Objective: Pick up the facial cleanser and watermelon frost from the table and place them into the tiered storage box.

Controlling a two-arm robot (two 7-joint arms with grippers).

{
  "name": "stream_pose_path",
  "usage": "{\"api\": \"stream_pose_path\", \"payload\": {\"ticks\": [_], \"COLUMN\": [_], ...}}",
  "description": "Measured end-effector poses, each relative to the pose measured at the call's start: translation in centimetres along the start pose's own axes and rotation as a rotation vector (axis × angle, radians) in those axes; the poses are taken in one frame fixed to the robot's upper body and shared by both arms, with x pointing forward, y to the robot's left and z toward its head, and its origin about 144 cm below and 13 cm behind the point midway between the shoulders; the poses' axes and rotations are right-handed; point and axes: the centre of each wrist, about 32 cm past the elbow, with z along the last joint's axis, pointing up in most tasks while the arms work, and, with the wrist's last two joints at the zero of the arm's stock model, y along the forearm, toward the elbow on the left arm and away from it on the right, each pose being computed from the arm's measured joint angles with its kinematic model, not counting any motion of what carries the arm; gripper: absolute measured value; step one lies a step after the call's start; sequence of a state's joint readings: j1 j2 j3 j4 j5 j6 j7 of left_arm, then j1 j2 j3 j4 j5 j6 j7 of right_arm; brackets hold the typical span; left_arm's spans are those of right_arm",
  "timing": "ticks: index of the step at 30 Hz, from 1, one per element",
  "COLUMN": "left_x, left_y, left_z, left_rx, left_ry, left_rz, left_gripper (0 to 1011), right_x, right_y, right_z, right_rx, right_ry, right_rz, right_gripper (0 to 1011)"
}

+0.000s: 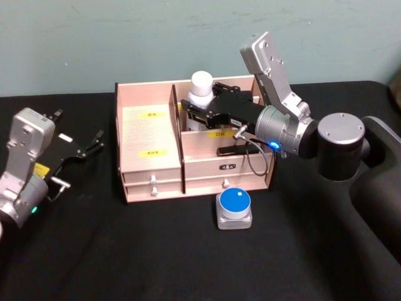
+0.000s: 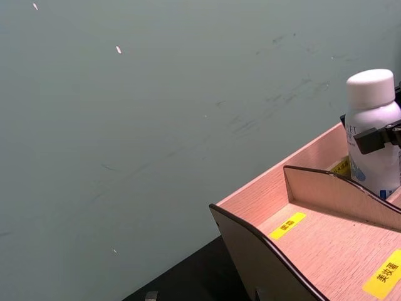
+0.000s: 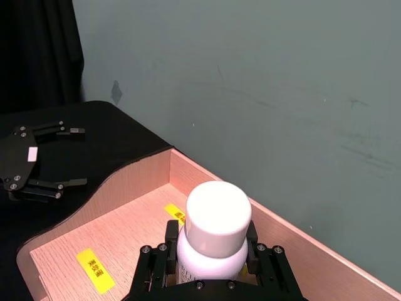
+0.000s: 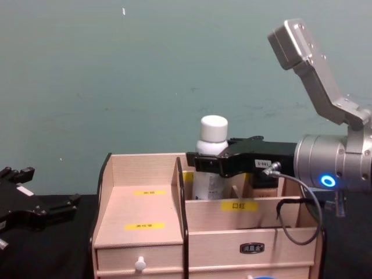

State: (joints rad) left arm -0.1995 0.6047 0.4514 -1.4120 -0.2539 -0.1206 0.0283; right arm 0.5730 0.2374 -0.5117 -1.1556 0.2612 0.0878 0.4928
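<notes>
The right jaws squeeze the facial cleanser (image 1: 200,91), a white bottle with a white cap. It stands up straight in the back right part of the tiered storage box (image 1: 144,132). Its bottom is hidden, so maybe it rests there. A small blue-topped tub (image 1: 234,207) sits on the bench (image 1: 125,251) just in front of the box. The left jaws hang wide open and hold nothing, left of the box.
</notes>
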Motion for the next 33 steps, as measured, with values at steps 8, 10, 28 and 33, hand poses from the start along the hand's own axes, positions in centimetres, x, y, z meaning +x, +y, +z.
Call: {"api": "stream_pose_path", "payload": {"ticks": [8,10,28,33], "left_x": [0.0,0.0,0.0,0.0], "left_y": [0.0,0.0,0.0,0.0], "left_z": [0.0,0.0,0.0,0.0], "left_rx": [0.0,0.0,0.0,0.0], "left_ry": [0.0,0.0,0.0,0.0], "left_rz": [0.0,0.0,0.0,0.0], "left_gripper": [1010,1010,1010,1010], "right_x": [0.15,0.15,0.14,0.16], "right_y": [0.21,0.27,0.39,0.34], "right_z": [-0.33,-0.36,-0.31,-0.24], "right_rx": [-0.014,-0.017,-0.024,-0.021], "right_ry": [0.003,0.002,-0.002,-0.001], "right_rz": [0.002,0.002,0.003,0.006], "right_gripper": [609,609,696,826]}}
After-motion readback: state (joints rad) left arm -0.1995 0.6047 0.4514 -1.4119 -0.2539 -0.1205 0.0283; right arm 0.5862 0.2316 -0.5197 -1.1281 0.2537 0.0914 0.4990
